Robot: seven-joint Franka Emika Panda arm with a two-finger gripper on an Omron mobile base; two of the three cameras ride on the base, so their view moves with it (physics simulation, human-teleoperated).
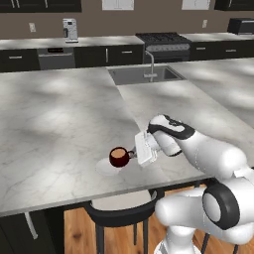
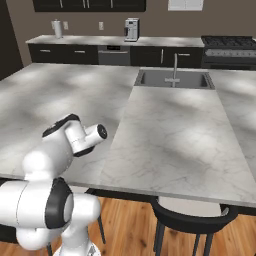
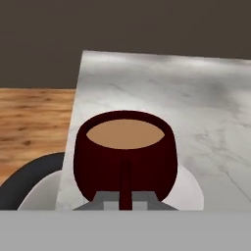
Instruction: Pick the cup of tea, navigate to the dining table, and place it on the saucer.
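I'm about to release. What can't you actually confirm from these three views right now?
- Whether the cup of tea rests on the saucer or sits just above it: contact is hidden by the cup's body in the left base and hand views.
- The gripper finger opening: the handle and grey band hide it in the hand view.
- Cup and saucer in the right base view: behind the arm.

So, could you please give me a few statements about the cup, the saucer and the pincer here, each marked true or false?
1. The small maroon cup holds light brown liquid. True.
2. The cup is over the flat round white saucer. True.
3. The saucer lies beside the steel sink. False: it lies near the marble-topped dining table's front edge, far from the sink.
4. The cup lies tipped on its side. False: it is upright.
5. The pincer is at the cup's handle. True.
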